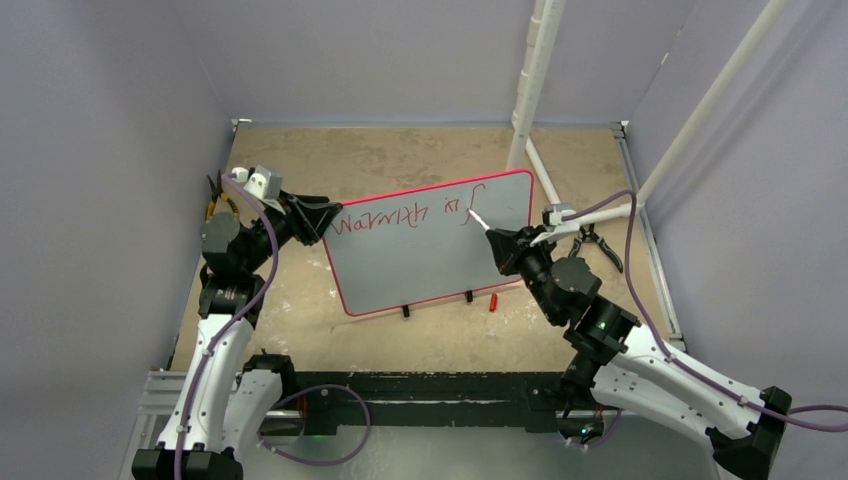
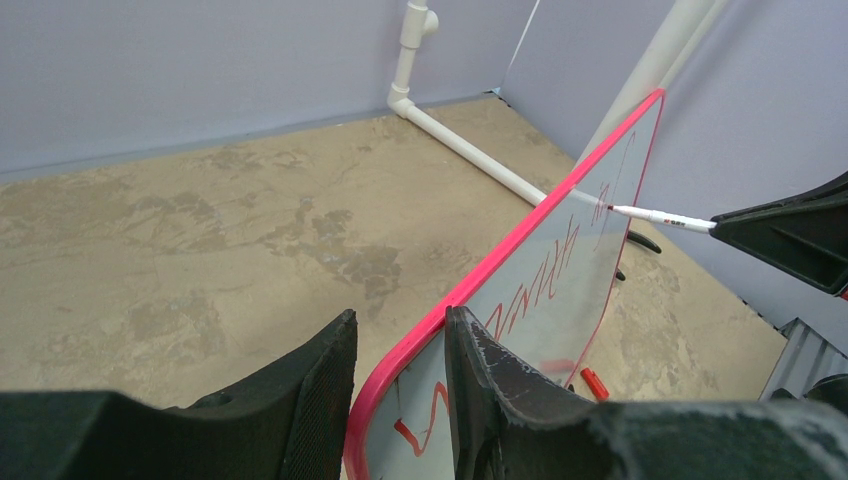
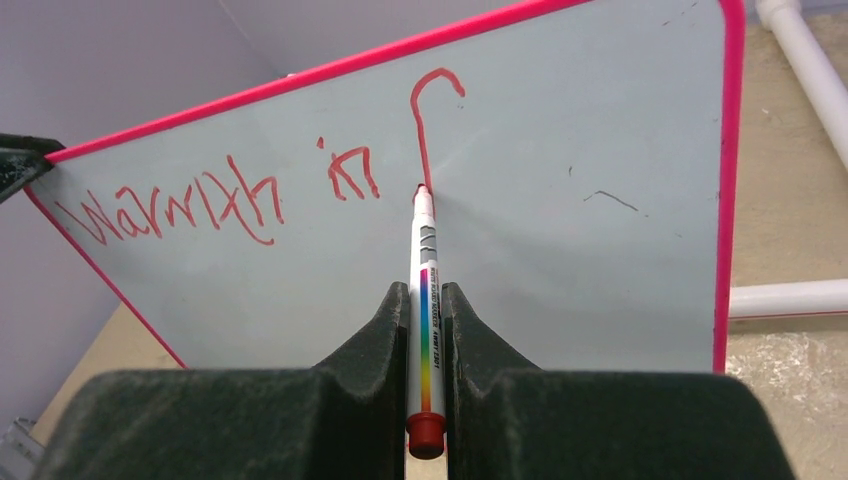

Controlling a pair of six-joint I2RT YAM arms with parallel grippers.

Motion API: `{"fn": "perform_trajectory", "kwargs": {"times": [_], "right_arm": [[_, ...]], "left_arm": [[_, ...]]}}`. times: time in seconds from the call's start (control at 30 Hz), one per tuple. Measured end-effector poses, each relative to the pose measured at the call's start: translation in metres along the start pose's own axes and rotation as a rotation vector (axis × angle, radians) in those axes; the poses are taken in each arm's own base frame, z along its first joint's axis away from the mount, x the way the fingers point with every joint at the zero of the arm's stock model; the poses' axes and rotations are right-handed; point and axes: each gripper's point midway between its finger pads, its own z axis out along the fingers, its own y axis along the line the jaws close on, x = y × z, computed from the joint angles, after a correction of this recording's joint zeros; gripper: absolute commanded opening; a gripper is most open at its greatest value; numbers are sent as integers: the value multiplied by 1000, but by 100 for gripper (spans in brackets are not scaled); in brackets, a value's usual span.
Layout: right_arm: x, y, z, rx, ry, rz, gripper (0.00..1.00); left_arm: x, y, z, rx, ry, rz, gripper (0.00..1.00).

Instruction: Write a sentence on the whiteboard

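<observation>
You had the whiteboard (image 1: 430, 265) standing on its feet on the table (image 1: 400, 160), at the centre of the top view. Your left jaws gripped its red rim at the left edge. Your right jaws were clenched on the marker (image 3: 425, 300), its tip touching the board partway down a hooked stroke (just right of "Warmth in"). The sentence (image 3: 175, 210) ran unfinished across the board's upper half.

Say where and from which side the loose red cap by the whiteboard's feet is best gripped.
Probably across the middle of the red cap, coming straight down. It lies on its side on the table, small and narrow, so jaws should close across its width. The whiteboard stands just behind it, crowding that side.
</observation>
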Motion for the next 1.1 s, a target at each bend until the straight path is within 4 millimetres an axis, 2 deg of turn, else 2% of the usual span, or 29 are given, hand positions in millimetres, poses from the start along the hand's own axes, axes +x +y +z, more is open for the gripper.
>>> {"fn": "perform_trajectory", "kwargs": {"times": [0.13, 0.53, 0.77, 1.1], "right_arm": [[-8, -4, -1, 22, -28, 9, 0], [-13, -6, -2, 33, -47, -5, 0], [-25, -7, -10, 18, -78, 6, 0], [-26, -10, -15, 20, -76, 1, 0]], "left_arm": [[0, 0, 0, 0, 0, 0, 36], [0, 0, 0, 0, 0, 0, 36], [0, 0, 0, 0, 0, 0, 36], [0, 0, 0, 0, 0, -1, 36]]}}
